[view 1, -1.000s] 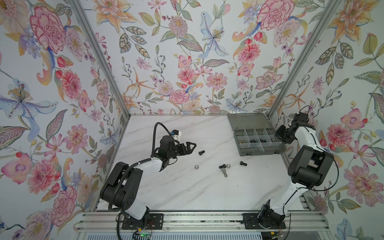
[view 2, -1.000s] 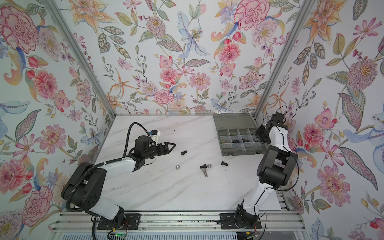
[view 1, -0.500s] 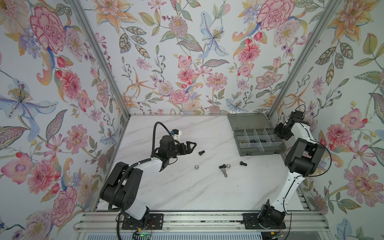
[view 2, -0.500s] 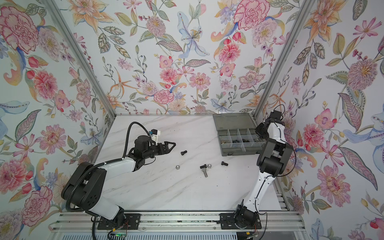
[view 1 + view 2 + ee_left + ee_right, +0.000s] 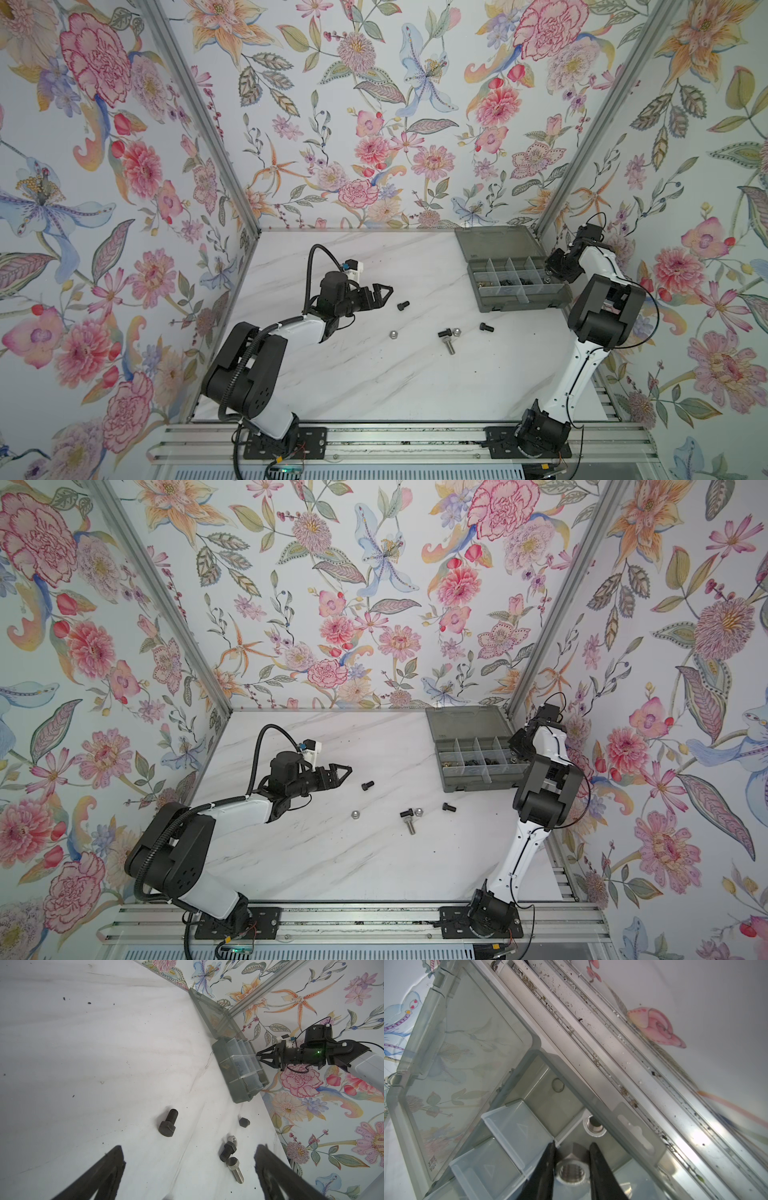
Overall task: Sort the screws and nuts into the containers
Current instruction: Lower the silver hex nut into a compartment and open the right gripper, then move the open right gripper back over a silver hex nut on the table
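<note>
Silver hex nut sits between the right jaws, which stand narrowly apart and flank its flats over the end cell of the organiser box, at the far right corner of the desk. Whether they clamp the nut or only bracket it cannot be told. A second silver nut lies in that cell. Neighbouring cells hold brass-coloured pieces and black pieces; the cells nearer the lid look empty.

Sorting is judged well advanced but unfinished, with six pieces loose near the middle of the desk:
- a lone black screw
- a lone silver nut
- a cluster of black screw, small silver nut and long silver screw, touching one another
- an outlying black screw, nearest the box

The left jaws are spread wide and empty, hovering just beside the lone black screw.

Nothing stands between the loose pieces and the box. The touching cluster may hinder single picks, and the thin dividers crowd the right jaws. An aluminium rail runs beside the box, and floral walls enclose the desk.
</note>
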Tool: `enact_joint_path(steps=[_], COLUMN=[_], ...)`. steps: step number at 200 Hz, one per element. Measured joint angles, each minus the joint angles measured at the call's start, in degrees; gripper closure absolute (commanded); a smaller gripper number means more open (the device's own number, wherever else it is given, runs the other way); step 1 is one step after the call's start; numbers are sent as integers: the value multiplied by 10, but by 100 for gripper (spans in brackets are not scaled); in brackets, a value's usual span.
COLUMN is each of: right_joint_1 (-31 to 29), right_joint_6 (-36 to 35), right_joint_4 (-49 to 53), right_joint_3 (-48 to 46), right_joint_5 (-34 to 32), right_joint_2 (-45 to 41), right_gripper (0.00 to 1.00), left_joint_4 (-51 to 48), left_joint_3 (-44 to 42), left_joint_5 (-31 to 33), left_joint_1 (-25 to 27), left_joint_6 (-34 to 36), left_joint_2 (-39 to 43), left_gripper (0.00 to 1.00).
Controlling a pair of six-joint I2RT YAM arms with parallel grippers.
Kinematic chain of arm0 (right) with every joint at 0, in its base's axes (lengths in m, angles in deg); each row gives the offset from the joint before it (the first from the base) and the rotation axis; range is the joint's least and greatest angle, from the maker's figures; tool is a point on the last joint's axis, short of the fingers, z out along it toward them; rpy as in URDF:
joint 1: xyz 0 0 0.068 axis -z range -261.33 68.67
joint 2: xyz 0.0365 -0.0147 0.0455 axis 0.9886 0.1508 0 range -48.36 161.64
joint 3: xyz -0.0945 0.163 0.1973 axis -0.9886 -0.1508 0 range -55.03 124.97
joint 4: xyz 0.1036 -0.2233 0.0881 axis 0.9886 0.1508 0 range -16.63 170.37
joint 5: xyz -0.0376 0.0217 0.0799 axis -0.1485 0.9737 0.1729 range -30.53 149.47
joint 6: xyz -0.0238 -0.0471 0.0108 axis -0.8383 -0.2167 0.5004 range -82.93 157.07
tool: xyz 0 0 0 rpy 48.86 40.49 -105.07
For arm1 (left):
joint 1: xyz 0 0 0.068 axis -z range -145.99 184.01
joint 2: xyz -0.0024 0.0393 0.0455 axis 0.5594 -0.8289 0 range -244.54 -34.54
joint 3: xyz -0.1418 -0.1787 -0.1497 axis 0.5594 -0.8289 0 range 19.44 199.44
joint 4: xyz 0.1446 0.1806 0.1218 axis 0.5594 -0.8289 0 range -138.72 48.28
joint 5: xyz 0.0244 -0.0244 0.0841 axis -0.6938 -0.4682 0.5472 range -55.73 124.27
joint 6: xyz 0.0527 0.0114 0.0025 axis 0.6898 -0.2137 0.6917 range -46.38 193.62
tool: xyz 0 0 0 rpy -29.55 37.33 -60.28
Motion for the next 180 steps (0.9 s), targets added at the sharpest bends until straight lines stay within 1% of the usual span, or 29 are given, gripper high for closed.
enact_joint_path(steps=[63,92,114,141,161,180], right_joint_1=[0,0,-2,-15,-39,-75], right_joint_6=[0,-3,-5,-13,-22,-27], right_joint_4=[0,2,14,34,45,54], right_joint_3=[0,-8,-33,-68,-99,-145], right_joint_5=[11,26,28,31,32,32], right_joint_2=[-1,-19,-61,-132,-187,-240], right_gripper=[66,64,61,59,58,57], left_joint_4=[0,0,-1,-6,-12,-13], left_joint_3=[0,0,0,0,0,0], left_joint_5=[0,0,0,1,1,1], left_joint_1=[0,0,0,0,0,0], left_joint_6=[0,0,0,0,1,2], left_joint_2=[0,0,0,0,0,0], left_gripper=[1,1,1,1,1,1])
